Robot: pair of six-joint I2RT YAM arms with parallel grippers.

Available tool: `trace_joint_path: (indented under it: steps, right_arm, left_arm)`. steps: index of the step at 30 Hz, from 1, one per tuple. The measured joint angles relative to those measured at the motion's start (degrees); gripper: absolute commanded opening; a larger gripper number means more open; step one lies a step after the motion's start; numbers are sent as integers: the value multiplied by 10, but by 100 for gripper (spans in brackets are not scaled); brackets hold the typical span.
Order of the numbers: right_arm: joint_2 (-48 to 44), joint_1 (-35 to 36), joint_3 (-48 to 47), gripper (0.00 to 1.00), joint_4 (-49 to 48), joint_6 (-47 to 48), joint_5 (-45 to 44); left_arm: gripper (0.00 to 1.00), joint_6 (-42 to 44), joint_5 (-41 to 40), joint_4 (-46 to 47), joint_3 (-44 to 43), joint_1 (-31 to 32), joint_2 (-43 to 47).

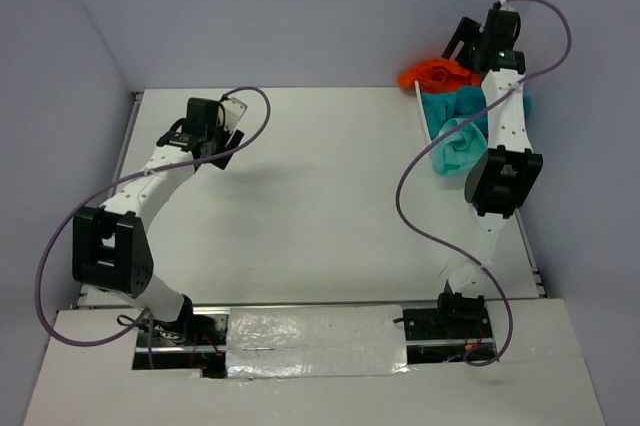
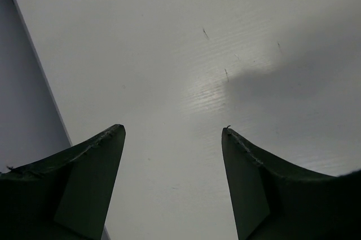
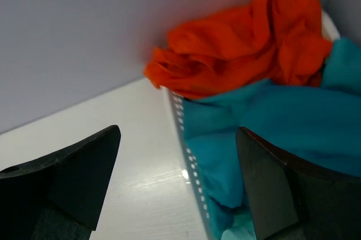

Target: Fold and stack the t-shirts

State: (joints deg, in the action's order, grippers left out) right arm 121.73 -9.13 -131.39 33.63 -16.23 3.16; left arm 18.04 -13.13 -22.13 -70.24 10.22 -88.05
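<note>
Crumpled bright orange cloth t-shirt point(image 3: 242, 48), teal blue cloth t-shirt point(image 3: 293, 116) and mint-aqua cloth t-shirt point(image 1: 455, 146) fill the white plastic mesh basket point(image 3: 180, 116) at the table's point(image 1: 300, 176) far right corner. Spread right fingers point(image 3: 73, 178) above its rim may snag mesh or pinch two shirts; left fingers point(image 2: 84, 183) spread, empty.

L arm point(image 1: 150, 174), R arm point(image 1: 503, 121): white links w/ blk joint housings, purple cables point(image 1: 399, 196), blk bases point(image 1: 172, 331); dark wedge fingers point(image 2: 84, 189).

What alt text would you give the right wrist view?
The open right gripper hovers empty over the rim of the white mesh basket. Inside the basket, a crumpled orange t-shirt lies at the far end, with a teal t-shirt nearer the camera.
</note>
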Motion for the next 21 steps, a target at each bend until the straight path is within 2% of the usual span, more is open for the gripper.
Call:
trace_joint_path:
  steps: [3,10,13,14,16,18,21]
  right_arm:
    - [60,-9,-9,91,46,-11,-14]
    - [69,-15,61,91,86,-30,-45]
    - [70,-13,61,83,86,-23,-70]
    - [71,-12,60,71,85,-19,-76]
    - [80,-11,52,60,83,-11,-84]
    - [97,-11,37,59,77,-7,-85]
    - [123,-11,15,66,75,-4,-69]
  left_arm:
    - [80,0,0,-4,2,0,-19]
    - [80,-2,4,-9,2,0,-53]
    - [79,-2,5,-10,2,0,-59]
    - [79,-2,5,-9,2,0,-59]
    - [78,-2,4,-9,2,0,-59]
    - [78,-2,4,-9,2,0,-59]
    - [78,-2,4,-8,2,0,-59]
